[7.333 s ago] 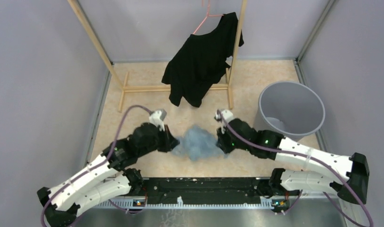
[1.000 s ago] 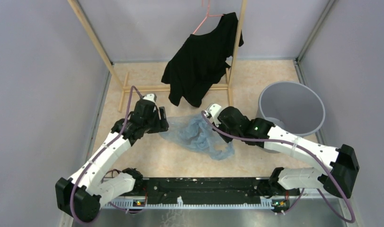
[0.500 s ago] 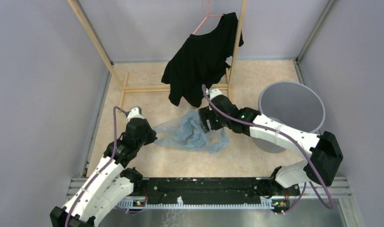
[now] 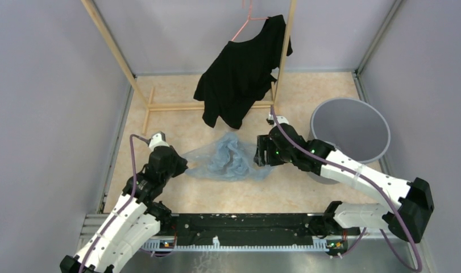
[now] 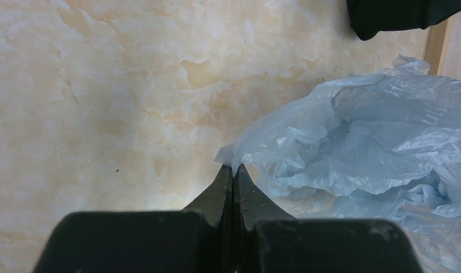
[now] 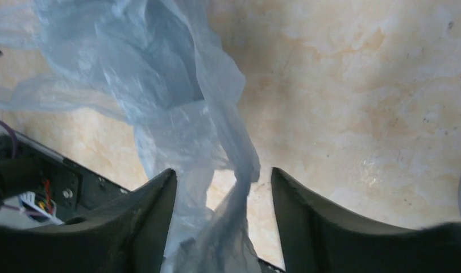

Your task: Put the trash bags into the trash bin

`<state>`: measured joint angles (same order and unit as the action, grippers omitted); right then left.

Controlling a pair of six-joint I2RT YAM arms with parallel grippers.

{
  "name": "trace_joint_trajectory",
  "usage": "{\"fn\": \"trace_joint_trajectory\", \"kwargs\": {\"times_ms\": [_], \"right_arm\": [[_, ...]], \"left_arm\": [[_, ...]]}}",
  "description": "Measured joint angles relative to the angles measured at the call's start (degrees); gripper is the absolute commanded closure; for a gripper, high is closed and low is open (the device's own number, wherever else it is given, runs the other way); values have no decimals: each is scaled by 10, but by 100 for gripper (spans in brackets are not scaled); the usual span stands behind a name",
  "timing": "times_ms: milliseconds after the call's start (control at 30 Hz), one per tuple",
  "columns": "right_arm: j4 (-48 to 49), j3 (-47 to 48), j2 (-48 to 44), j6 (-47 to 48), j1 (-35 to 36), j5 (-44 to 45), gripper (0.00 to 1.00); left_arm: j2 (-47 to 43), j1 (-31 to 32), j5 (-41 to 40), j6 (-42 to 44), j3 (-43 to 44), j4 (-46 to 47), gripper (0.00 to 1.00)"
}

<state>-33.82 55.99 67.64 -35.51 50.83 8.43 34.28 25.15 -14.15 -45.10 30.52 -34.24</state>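
Top external: bag (image 4: 225, 160) outside bin (image 4: 358, 129), pinched by left tool (image 4: 183, 166); right tool (image 4: 258, 155) spread.

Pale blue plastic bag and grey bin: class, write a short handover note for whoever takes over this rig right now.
Left pincer: shut on a corner of the thin, wrinkled pale blue plastic bag.
Right pincer: open, with a twisted strand of the bag hanging between its fingers, not clamped.
Bag: spread between the two arms, outside the round grey plastic bin, which stands to its right.
Done: one corner held.
Left: probably close the right pincer on the bag, carry it over the rim, release inside.
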Motion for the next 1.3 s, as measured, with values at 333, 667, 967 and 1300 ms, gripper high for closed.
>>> {"fn": "trace_joint_trajectory", "kwargs": {"times_ms": [333,667,967,1300], "right_arm": [[58,-62,-23,-25,0,-36,88],[79,-89,-22,-31,-17,-53,100],[-49,435,80,120,-9,24,100],[224,0,-175,162,105,61,100]], "left_arm": [[-1,0,29,-4,0,-4,100],[50,0,120,-13,10,13,100],[394,101,220,105,592,34,100],[102,197,101,58,152,246,100]]}}
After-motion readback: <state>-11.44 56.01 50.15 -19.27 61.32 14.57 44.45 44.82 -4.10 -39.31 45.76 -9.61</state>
